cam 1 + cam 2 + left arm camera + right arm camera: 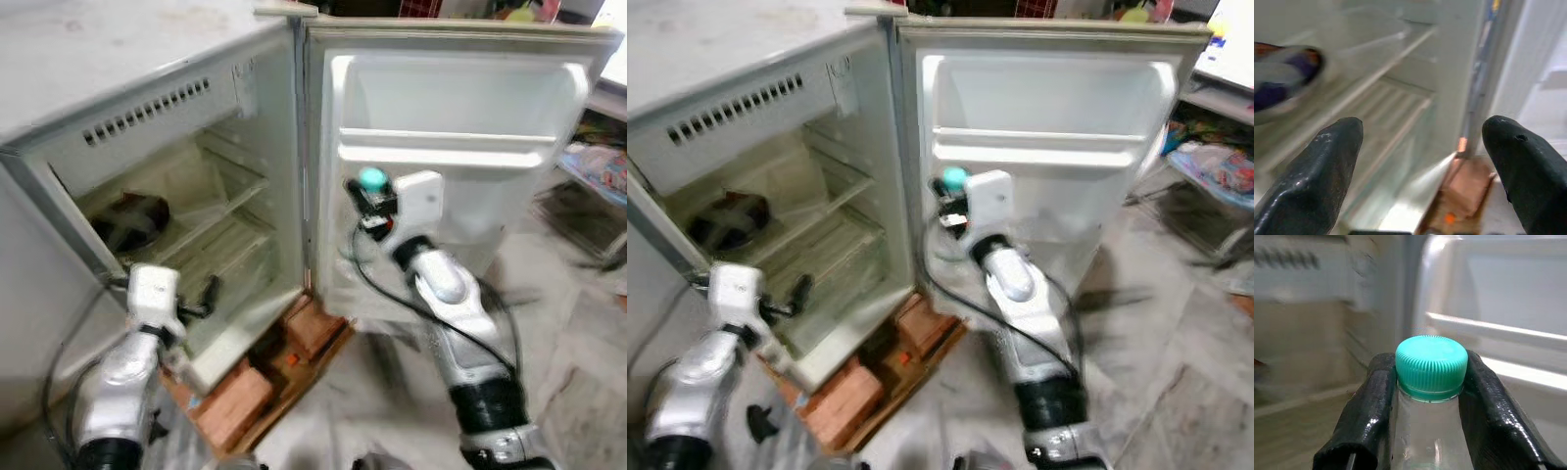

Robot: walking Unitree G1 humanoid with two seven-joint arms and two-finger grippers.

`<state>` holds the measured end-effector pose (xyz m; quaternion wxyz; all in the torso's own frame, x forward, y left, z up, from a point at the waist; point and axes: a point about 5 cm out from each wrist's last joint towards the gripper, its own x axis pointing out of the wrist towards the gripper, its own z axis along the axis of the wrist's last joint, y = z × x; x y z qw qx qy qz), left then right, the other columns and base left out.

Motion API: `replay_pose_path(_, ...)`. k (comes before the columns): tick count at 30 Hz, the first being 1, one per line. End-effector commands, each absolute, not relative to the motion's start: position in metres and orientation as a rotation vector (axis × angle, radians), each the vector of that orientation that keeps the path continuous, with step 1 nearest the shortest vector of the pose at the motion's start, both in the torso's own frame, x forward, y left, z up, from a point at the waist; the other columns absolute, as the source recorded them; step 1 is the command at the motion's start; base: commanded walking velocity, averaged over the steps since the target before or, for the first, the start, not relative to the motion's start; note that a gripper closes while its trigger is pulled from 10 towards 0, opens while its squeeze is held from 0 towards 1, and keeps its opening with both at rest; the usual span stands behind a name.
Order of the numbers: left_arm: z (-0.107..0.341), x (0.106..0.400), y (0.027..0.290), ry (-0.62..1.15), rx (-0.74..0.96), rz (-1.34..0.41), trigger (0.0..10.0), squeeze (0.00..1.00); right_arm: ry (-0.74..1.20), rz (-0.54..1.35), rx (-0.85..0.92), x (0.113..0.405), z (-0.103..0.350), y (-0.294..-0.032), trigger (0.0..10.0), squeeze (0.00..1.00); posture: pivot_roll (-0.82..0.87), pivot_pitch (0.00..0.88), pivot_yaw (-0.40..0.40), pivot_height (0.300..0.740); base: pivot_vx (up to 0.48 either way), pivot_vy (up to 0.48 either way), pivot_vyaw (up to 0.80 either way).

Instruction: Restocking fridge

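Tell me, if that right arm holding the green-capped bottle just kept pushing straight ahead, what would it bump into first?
Probably the inner side of the open fridge door. The right gripper, shut on the bottle, points at the door's shelf rail. Depth is hard to judge, so the gap is unclear.

The fridge [147, 117] was white inside and out. The bottle [1431, 431] was see-through with a green cap [1431, 366] that had little lines around it. The right gripper [1430, 396] had shiny black fingers. The bricks [235, 397] under the fridge were orange-brown. The bowl [130, 220] looked dark.
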<state>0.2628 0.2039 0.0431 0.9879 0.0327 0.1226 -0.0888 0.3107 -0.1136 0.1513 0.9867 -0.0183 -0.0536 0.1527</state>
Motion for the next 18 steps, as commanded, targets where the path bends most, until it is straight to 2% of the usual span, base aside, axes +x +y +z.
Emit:
replay_pose_path(1, 0.046, 0.262, 0.211, 0.240, 0.069, -0.169, 10.0, 0.00, -0.125, 0.288, -0.030, 0.312, 0.157, -0.113, 10.0, 0.00, 0.10, 0.000, -0.039, 0.740, 0.000, 0.000, 0.00)
replay_pose_path(11, 0.055, 0.269, 0.209, 0.211, 0.079, -0.218, 10.0, 0.00, 0.045, 0.237, -0.074, 0.313, 0.131, -0.119, 10.0, 0.00, 0.10, 0.011, -0.034, 0.740, 0.000, 0.000, 0.00)
replay_pose_path(18, 0.058, 0.269, 0.209, 0.201, 0.080, -0.236, 10.0, 0.00, 0.073, 0.250, -0.072, 0.308, 0.124, -0.114, 10.0, 0.00, 0.09, 0.020, -0.026, 0.740, 0.351, 0.000, 0.00)
